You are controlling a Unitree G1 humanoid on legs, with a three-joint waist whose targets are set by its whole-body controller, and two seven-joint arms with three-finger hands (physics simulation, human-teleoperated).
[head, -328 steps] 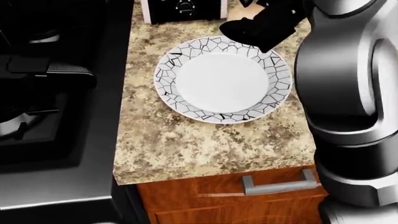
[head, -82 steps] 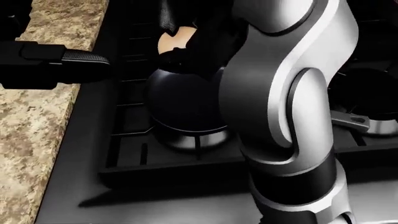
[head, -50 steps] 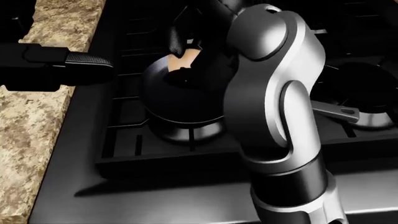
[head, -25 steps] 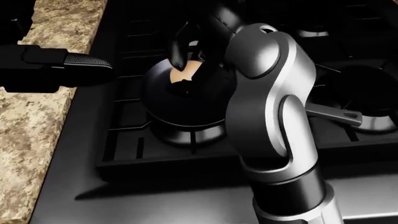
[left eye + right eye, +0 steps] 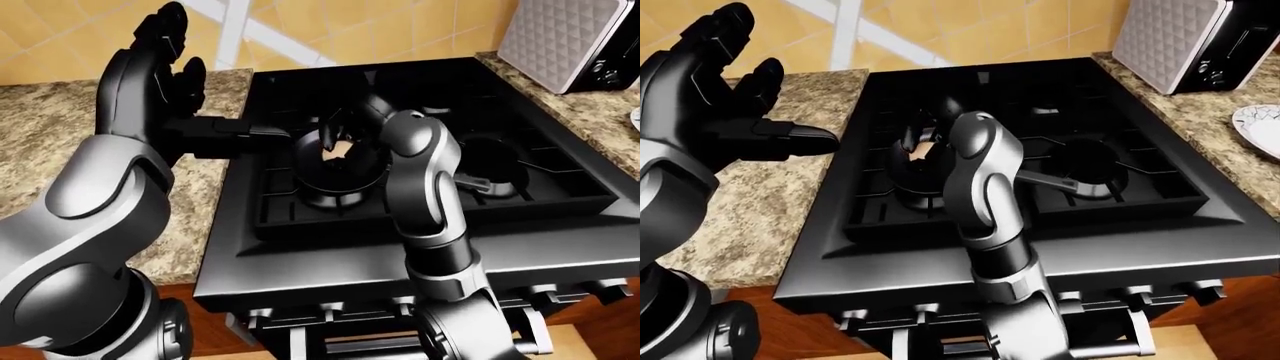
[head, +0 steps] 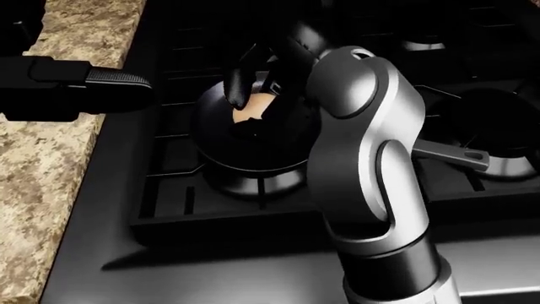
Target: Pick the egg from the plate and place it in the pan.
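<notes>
While the robot's silver-and-black right arm reached across the black gas stove [image 5: 560, 225], its black three-fingered right hand [image 6: 257, 79] hung over the small dark round metal pan [image 6: 253, 149] on the burner nearest the stove's left edge. The pale tan egg [image 6: 249, 109] was held over that pan's bowl, with the dark fingers [image 6: 238, 81] gripping it. The pan's grey handle pointed toward the stove's right edge, where the burner was empty. The black left hand [image 5: 165, 71] was raised with its fingers spread open, holding nothing, above the speckled tan granite counter [image 5: 40, 135] beside the stove's left edge. At the far right corner of the counter stood a white quilted-sided appliance [image 5: 570, 41], and the rim of a white crackle-patterned plate [image 5: 1260, 127] showed at the right edge.
</notes>
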